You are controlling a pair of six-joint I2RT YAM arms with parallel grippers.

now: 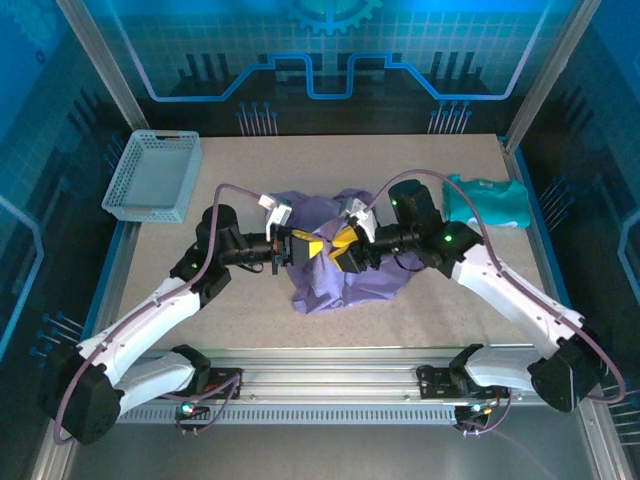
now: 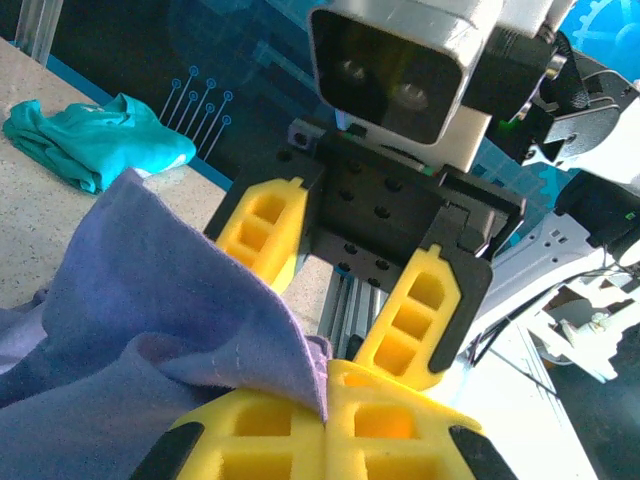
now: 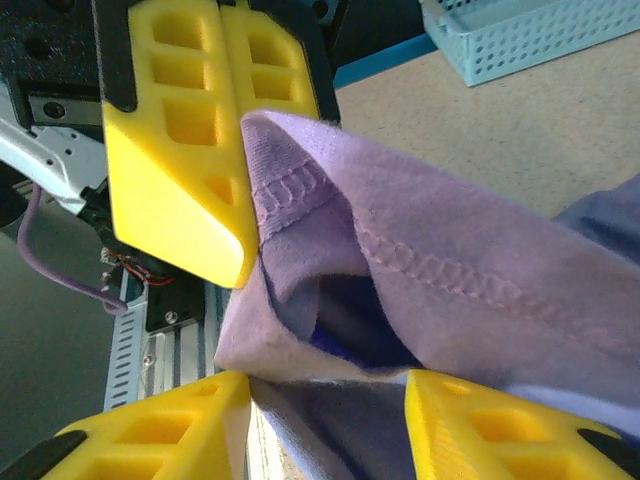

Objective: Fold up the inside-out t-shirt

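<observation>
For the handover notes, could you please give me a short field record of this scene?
t-shirt: lavender, bunched between the arms, one edge raised
left gripper: shut on the t-shirt's stitched edge
right gripper: open, cloth between its fingers
mesh basket: far left corner
teal garment: far right, crumpled

Blue light is glowing off the circuit-patterned back wall (image 1: pixel 320 60), metal posts (image 1: pixel 105 65) are framing the speckled beige table (image 1: pixel 260 160).

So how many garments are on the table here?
2: the lavender t-shirt bunched at centre, and a teal garment at the far right. Anything under the shirt would be hidden.
</observation>
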